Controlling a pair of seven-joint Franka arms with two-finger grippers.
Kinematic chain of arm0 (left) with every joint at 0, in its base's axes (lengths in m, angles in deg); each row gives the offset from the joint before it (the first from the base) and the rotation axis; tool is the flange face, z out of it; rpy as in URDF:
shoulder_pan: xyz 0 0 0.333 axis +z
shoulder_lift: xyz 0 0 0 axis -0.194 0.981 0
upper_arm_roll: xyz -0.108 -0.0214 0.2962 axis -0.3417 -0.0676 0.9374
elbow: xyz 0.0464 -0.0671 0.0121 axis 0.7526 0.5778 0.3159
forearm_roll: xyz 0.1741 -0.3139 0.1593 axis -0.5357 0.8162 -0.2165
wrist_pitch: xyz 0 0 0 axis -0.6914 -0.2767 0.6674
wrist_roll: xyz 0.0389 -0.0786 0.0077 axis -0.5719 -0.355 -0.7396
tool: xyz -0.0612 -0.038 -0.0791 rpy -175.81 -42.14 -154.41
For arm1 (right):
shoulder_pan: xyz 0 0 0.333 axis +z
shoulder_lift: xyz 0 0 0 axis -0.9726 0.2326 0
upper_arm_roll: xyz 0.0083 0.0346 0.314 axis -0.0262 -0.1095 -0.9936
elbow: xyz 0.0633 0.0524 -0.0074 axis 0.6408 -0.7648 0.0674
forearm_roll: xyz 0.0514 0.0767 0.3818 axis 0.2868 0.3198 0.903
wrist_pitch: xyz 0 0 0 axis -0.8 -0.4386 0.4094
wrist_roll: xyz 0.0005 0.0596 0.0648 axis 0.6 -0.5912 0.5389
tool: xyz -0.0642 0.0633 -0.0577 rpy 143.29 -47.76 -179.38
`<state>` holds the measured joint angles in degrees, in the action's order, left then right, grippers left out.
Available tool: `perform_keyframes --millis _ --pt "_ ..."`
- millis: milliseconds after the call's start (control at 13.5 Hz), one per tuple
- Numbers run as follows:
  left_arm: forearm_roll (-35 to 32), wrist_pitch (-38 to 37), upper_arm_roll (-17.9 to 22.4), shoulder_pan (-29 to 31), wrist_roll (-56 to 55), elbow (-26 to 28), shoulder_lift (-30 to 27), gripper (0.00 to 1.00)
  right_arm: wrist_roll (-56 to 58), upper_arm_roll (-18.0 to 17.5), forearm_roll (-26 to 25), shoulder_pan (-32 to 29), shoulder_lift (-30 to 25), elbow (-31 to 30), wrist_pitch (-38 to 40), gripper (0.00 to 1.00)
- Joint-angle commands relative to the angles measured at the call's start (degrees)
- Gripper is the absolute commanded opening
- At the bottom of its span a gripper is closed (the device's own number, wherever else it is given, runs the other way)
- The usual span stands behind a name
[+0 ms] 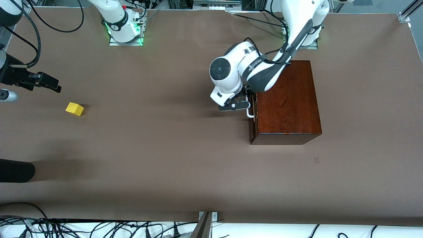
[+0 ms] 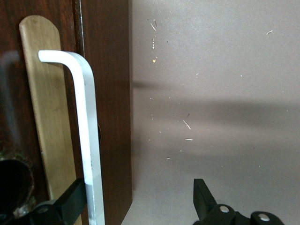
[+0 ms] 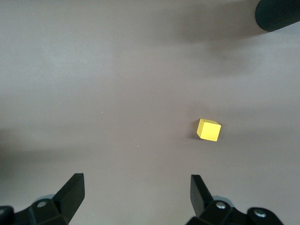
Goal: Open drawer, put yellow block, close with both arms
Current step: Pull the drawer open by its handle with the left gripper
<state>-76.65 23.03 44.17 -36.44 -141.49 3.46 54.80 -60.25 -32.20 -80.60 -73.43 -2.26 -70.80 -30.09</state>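
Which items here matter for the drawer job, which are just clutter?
Job:
drawer, shut, handle between open left gripper fingers
yellow block, on table
right gripper, open above table

Clutter:
black cylinder
cables

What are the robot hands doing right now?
Left gripper open at drawer handle. Right gripper open, hovering near yellow block. Drawer shut. Nothing blocking.

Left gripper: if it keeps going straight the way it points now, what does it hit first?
The left gripper is open with the drawer's white handle between its fingers, near one fingertip. Straight on, it would probably first meet the drawer front at the handle; depth is uncertain.
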Motion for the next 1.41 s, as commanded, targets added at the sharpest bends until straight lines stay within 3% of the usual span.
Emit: perform_keyframes --millis 0,741,889,1333 --pt "-1.6 0.3 0.2 -0.5 -0.9 -1.8 1.2 1.00 -0.8 -0.8 -0.8 -0.7 0.3 0.4 -0.2 1.00" --pt "-0.6 2.4 -0.1 -2.4 -3.2 -2.9 4.2 1.00 -0.8 -0.7 -0.7 -0.7 0.3 0.4 -0.3 1.00" --pt "-0.5 2.3 -0.1 -4.3 -4.7 -6.4 6.2 1.00 -0.8 -0.8 -0.8 -0.7 0.3 0.4 -0.3 1.00" --pt "-0.5 2.4 -0.1 -6.6 -5.7 -8.2 6.7 1.00 -0.8 -0.7 -0.7 -0.7 0.3 0.4 -0.2 1.00"
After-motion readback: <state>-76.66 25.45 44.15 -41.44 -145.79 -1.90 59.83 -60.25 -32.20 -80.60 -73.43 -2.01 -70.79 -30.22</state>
